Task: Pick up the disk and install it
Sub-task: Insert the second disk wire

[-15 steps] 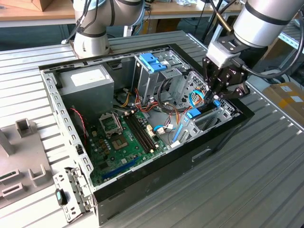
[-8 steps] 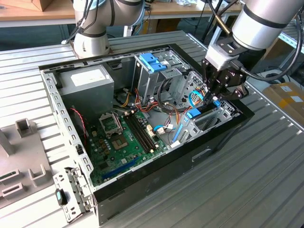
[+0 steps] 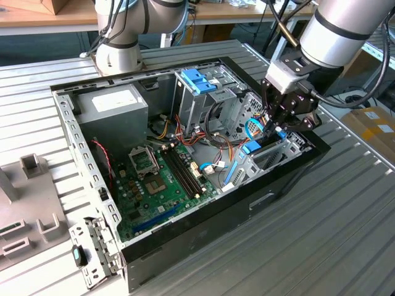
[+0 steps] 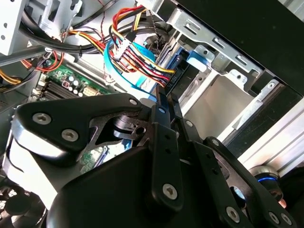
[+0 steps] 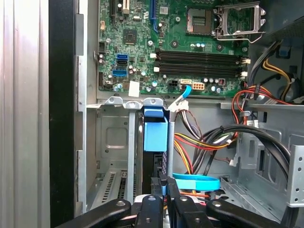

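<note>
flat grey metal disk in bright blue plastic carrier rail (image 5: 155, 135) | pose: on edge, upright | place: seated in metal drive bay slot (image 5: 114, 142) at case front corner, beside green motherboard (image 5: 180, 52) | blue tab end visible (image 3: 251, 147)

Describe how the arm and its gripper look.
The arm is a thick silver-grey tube with a black band around it, and black cables run alongside it. At its end sits a pale grey block, then the gripper, all black: flat angular linkage plates joined by round silver bolt heads, narrowing to slim black fingers.
</note>
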Robot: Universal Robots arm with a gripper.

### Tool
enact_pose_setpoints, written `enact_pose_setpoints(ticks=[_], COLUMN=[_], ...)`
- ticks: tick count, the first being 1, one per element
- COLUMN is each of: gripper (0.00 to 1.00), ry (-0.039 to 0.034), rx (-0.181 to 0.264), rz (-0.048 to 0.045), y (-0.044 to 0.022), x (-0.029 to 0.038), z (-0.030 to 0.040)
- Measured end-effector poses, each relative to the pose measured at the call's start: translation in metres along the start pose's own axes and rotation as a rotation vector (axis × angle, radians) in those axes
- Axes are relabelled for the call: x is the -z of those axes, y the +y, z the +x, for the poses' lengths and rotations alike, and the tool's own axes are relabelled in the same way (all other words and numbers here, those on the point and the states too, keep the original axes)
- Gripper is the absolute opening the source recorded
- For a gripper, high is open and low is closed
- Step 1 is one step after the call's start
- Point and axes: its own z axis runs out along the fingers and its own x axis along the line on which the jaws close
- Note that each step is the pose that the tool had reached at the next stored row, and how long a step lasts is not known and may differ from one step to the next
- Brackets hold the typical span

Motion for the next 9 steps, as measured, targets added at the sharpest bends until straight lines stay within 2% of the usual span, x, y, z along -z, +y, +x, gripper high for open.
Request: enact_pose_setpoints(ticks=[9], gripper=[0.16], ry=[0.0], rx=[0.0], rz=[-0.0001], y=[-0.0011], x=[-0.0035], z=[0.0001])
